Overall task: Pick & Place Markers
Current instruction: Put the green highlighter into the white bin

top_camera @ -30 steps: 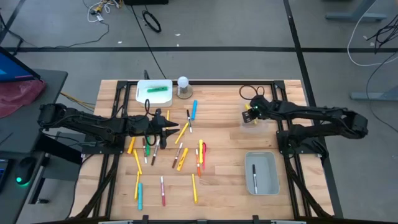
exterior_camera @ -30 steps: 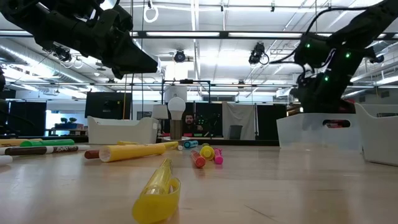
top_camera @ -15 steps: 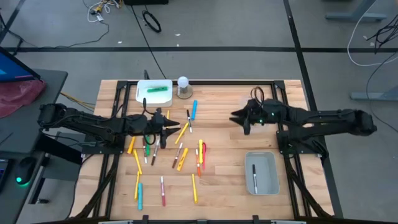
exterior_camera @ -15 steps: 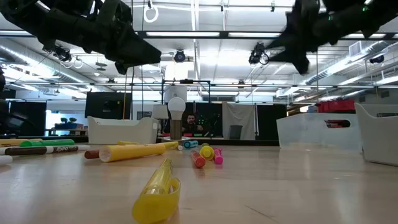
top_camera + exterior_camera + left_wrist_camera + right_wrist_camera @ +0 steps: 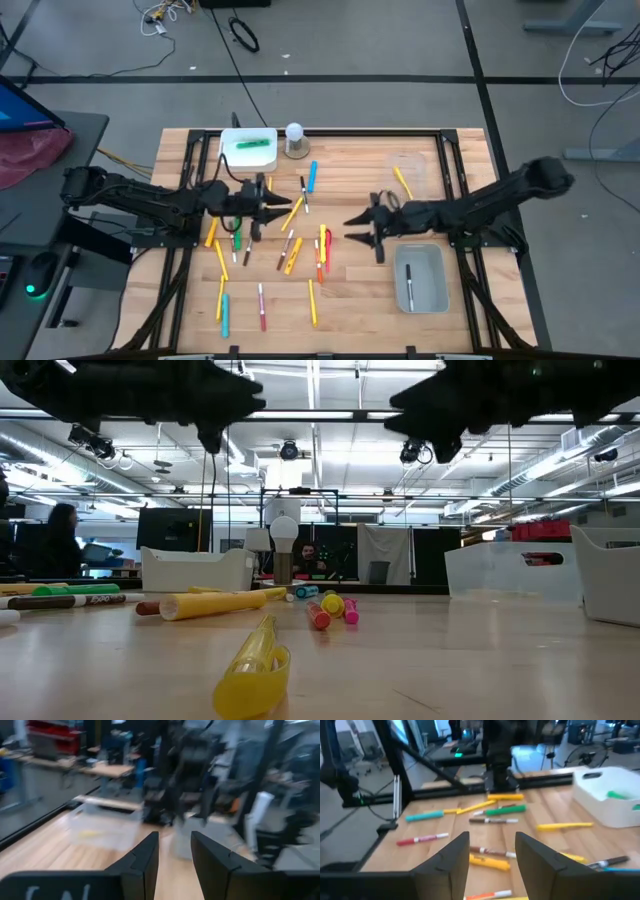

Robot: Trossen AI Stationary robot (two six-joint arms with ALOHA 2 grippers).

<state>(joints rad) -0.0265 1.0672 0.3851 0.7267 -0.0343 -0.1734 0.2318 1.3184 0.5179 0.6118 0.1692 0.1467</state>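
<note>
Markers lie scattered mid-table: thin sticks, yellow, green, blue, red. One dark-capped marker sits in the grey bin. My left gripper and right gripper hover above them, jaws apart, empty.

About twenty markers lie loose, with two white trays and one grey bin

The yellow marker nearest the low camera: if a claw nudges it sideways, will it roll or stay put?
The yellow marker looks round-bodied and lies flat on bare wood, so it would probably roll. It looks thin and plastic, so likely light and stiff. Its smooth barrel may slip in a loose pinch.
</note>
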